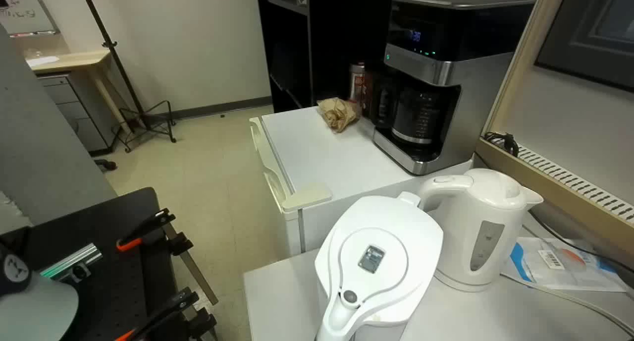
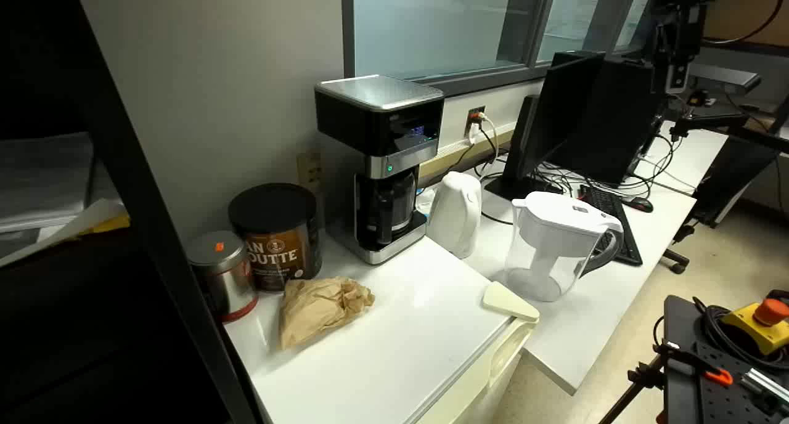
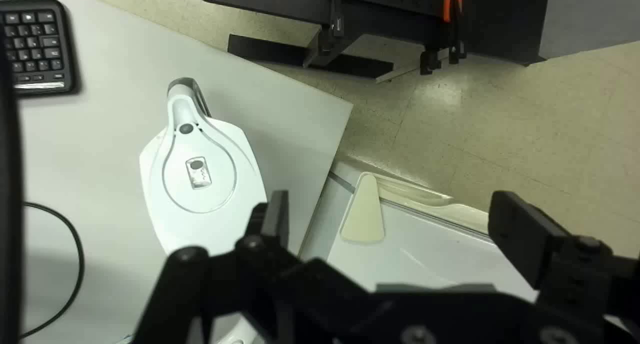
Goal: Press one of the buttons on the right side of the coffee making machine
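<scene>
The coffee making machine (image 1: 488, 95) stands upright on the white fridge top in both exterior views (image 2: 351, 122). Its black front panel (image 1: 411, 36) shows blue digits and small green lights; single buttons are too small to tell. A green power light (image 2: 389, 167) glows on the silver band below. The dark glass carafe (image 1: 418, 113) sits in the lower bay. My gripper (image 3: 391, 211) is open and empty in the wrist view, high above the fridge top and jug. It appears at the upper right of an exterior view (image 2: 672, 79), well away from the machine, which the wrist view does not show.
A white kettle (image 1: 488, 222) stands beside the machine, with a water-filter jug (image 1: 379, 281) in front. A crumpled paper bag (image 2: 323, 307) and two tins (image 2: 277, 245) are on the machine's other side. Monitors (image 2: 567, 116) stand along the desk. A black shelf (image 1: 342, 33) borders the fridge.
</scene>
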`<state>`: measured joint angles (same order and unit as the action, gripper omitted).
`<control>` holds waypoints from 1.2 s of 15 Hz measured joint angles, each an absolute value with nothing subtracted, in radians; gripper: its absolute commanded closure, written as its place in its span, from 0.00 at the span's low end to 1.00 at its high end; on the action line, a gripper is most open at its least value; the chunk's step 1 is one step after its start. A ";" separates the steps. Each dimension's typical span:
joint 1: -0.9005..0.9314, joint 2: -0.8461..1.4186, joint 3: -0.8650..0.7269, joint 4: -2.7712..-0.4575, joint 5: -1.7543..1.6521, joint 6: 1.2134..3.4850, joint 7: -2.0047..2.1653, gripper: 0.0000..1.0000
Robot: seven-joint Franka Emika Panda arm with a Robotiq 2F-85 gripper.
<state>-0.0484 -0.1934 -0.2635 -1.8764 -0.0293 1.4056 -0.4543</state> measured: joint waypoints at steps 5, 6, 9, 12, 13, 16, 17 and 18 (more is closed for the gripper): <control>-0.048 -0.193 -0.263 -1.876 -0.029 1.406 -0.454 0.00; -0.048 -0.193 -0.263 -1.876 -0.029 1.406 -0.454 0.00; -0.051 -0.193 -0.261 -1.876 -0.029 1.406 -0.454 0.00; -0.063 -0.190 -0.246 -1.882 -0.031 1.420 -0.454 0.00; -0.065 -0.189 -0.241 -1.886 -0.032 1.434 -0.454 0.00; -0.065 -0.184 -0.222 -1.911 -0.035 1.492 -0.454 0.00; -0.065 -0.183 -0.215 -1.921 -0.037 1.516 -0.454 0.00; -0.065 -0.183 -0.207 -1.934 -0.038 1.539 -0.454 0.00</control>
<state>-0.0649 -0.1826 -0.2072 -1.9335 -0.0379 1.5393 -0.4544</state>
